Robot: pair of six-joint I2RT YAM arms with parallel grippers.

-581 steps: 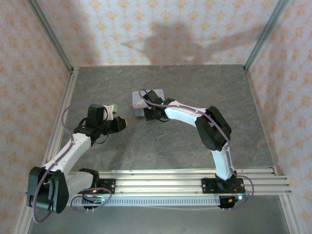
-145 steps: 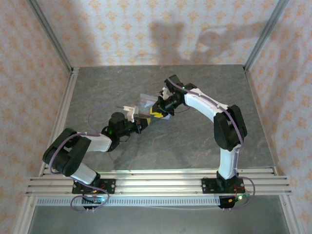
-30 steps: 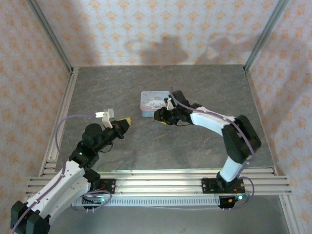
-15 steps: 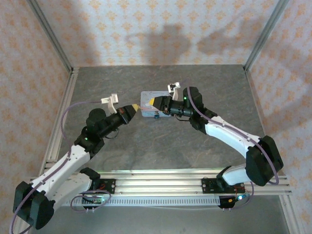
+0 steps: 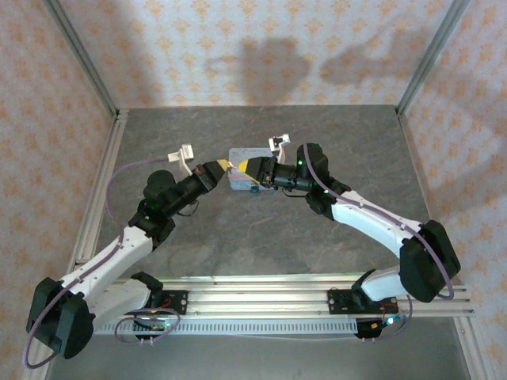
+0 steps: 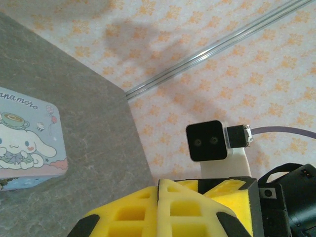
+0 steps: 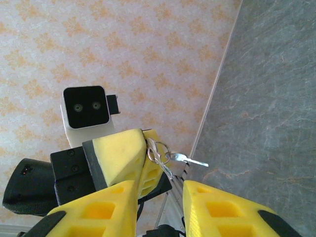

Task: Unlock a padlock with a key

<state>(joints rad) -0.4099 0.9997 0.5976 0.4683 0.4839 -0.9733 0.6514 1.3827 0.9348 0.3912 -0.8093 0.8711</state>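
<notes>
Above the grey stone-patterned table [image 5: 333,142], the left hand [image 7: 144,144] is clenched on a small metal ring [image 7: 159,148]. From it a thin pale metal key [image 7: 190,159] dangles just before the right hand [image 7: 160,186], whose yellow fingers [image 7: 212,207] stand parted and grasp nothing. A tiny dark-blue padlock [image 5: 253,188] sits just beside the light-blue cartoon-dog tin [image 6: 24,143].

1. The left claw [image 5: 222,166] and right claw [image 5: 247,165] meet almost tip to tip above the tin [image 5: 237,182], leaving only a narrow gap.
2. The key [image 7: 190,159] dangles in that gap from the left claw's pinched tips.
3. The desk [image 5: 206,237] lies open in front and to both sides; walls [image 5: 238,47] bound three sides.
</notes>
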